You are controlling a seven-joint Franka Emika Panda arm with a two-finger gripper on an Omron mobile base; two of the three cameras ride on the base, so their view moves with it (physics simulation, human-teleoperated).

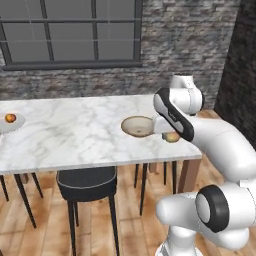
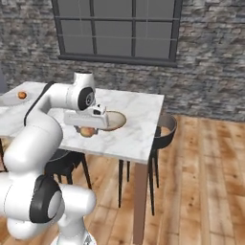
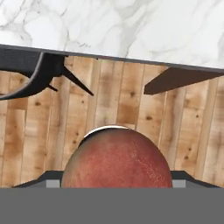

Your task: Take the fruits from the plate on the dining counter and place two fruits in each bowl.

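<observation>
My gripper [image 1: 172, 134] is shut on a reddish-brown fruit [image 1: 172, 137], held just right of a tan bowl [image 1: 137, 126] near the right end of the white marble dining counter [image 1: 75, 135]. From the other side, the gripper [image 2: 87, 129] holds the fruit [image 2: 87, 132] left of the bowl [image 2: 113, 120]. The hand view has the fruit [image 3: 117, 159] large at the bottom, in front of wooden floor, with the counter's edge [image 3: 131, 26] above it. At the far left the pale plate [image 1: 6, 126] carries an orange fruit [image 1: 10, 118]; the plate [image 2: 10, 99] and orange fruit [image 2: 22, 95] also appear from the right.
A black stool [image 1: 87, 182] stands under the counter's near side. A dark chair [image 2: 163, 131] sits at the counter's right end, and a chair [image 3: 26, 74] and a brown table leg [image 3: 183, 78] appear below the hand. Brick wall and window lie behind.
</observation>
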